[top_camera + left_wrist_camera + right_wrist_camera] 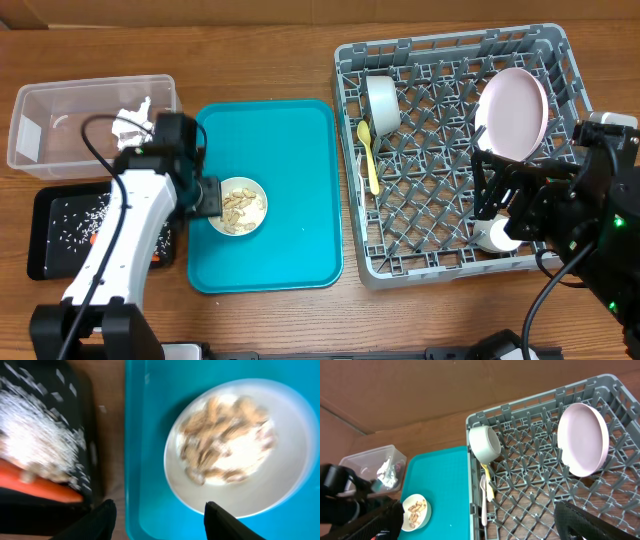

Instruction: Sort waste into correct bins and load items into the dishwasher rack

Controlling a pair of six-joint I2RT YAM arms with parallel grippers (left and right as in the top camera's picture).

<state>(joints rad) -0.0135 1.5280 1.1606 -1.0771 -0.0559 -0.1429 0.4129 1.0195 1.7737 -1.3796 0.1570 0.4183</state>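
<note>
A small white bowl (240, 206) (235, 445) holding beige food bits stands on the teal tray (290, 150). My left gripper (207, 196) (160, 521) is open at the bowl's left rim, above the tray's edge, and grips nothing. The black bin (60, 240) (45, 500) holds white bits and an orange carrot (40, 484). The clear bin (60, 125) contains the crumpled napkin (133, 122). In the grey rack (450, 255) (530, 525) are a pale-pink plate (512, 113) (582, 437), a white bowl (381, 102) (485, 442), a yellow spoon (368, 155) and a white fork (483, 502). My right gripper (497, 205) (485, 530) hovers open over the rack.
The clear bin and the black bin sit side by side at the table's left edge, close beside the teal tray. The rack fills the right half of the table. A brown cardboard wall (445, 390) runs along the back.
</note>
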